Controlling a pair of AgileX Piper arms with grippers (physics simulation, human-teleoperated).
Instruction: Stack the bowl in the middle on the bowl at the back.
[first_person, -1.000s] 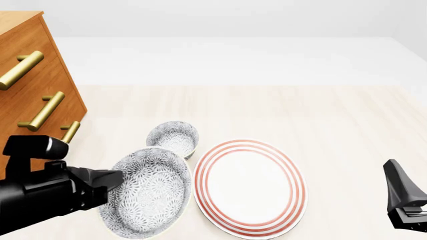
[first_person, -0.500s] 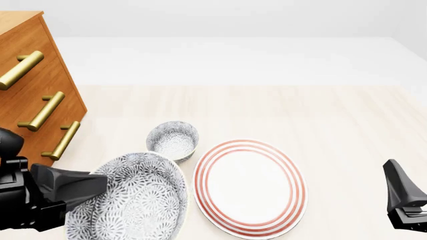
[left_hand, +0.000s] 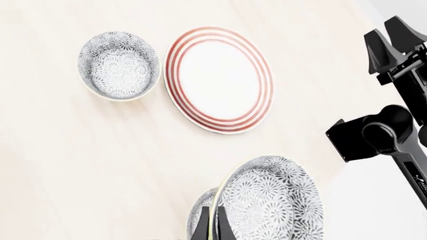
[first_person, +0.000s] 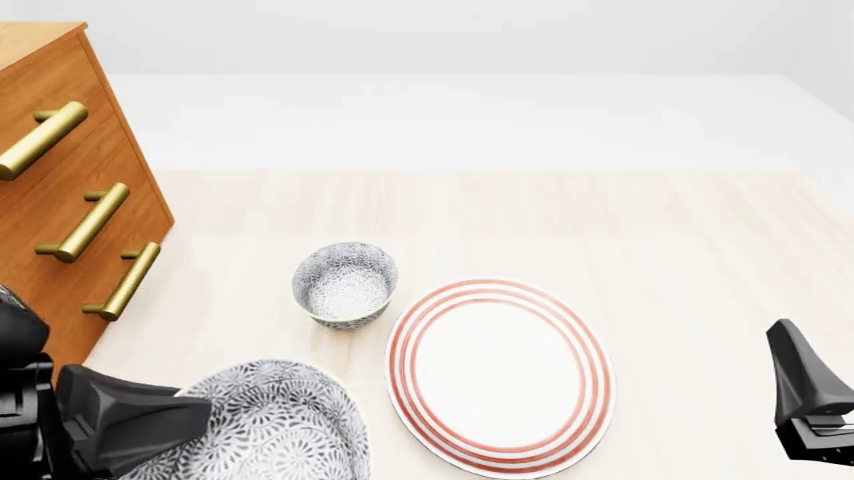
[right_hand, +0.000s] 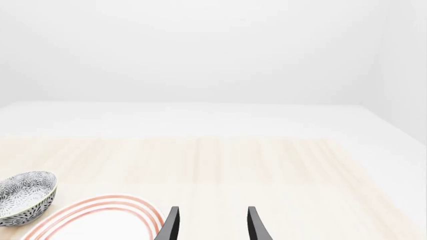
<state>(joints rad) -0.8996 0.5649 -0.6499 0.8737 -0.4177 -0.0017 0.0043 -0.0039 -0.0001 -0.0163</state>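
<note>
Nearest the camera, at the lower left of the front view, the left gripper (first_person: 200, 415) pinches the rim of the speckled bowl (first_person: 274, 425); the left wrist view shows its two fingertips (left_hand: 202, 226) pressed on either side of the rim, nearly together, with the bowl (left_hand: 270, 200) tilted on edge and clear of the table (first_person: 641, 230). Judgement: this is the middle bowl, lifted and in transit. At the lower right edge of the front view the right gripper (first_person: 807, 400) hangs idle; in its own wrist view the fingers (right_hand: 170, 225) stand spread with nothing between them. Further in, centre-low, lies the red-ringed plate (first_person: 501, 372), flat on the table, well apart from both grippers. Beyond it and up-left sits the small deep bowl (first_person: 346, 283), upright, mouth open, just beside the plate's rim; it is not the target. The key relation: the target lies at the near side, partly under the held bowl, so the left arm is far nearer. Judgement: the next move calls for carrying on toward the camera, levelling the bowl, and centring it over the target. Farthest, upper left, stands a wooden drawer chest (first_person: 60, 170) with brass handles.
</note>
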